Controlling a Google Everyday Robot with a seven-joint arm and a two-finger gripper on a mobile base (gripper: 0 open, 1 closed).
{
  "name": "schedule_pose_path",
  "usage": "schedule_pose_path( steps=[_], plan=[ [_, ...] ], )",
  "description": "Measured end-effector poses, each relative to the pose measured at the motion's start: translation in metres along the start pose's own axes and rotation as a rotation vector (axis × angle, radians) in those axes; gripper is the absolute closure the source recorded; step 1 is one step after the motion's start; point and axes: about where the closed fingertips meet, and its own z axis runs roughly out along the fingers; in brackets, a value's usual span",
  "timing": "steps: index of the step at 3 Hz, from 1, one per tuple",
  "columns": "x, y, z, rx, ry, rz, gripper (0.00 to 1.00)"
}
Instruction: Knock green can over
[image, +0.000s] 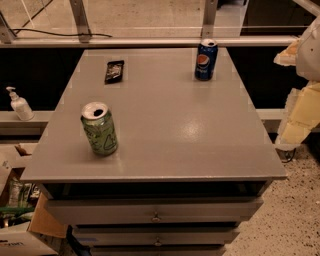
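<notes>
Green can (99, 129) standing upright on a grey cabinet (175, 125).
It is light green with pale swirls and a silver top, near the cabinet's front left corner. The gripper (299, 117) hangs beyond the cabinet's right edge, off the surface; it is open.

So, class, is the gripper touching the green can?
Apart. The camera view shows the gripper at the picture's right edge, off the cabinet top, while the green can stands upright near the front left corner, with wide grey surface between them.
</notes>
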Motion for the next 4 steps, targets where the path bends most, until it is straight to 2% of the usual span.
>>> schedule_pose_path(
  steps=[1, 2, 3, 4],
  plan=[
    [0.000, 0.000, 0.000, 0.000, 0.000, 0.000, 0.00],
    [-0.002, 0.001, 0.008, -0.001, -0.046, 0.023, 0.00],
    [-0.012, 0.007, 0.030, -0.030, -0.150, 0.073, 0.00],
    [-0.034, 0.017, 0.056, -0.085, -0.296, 0.133, 0.00]
  ],
)
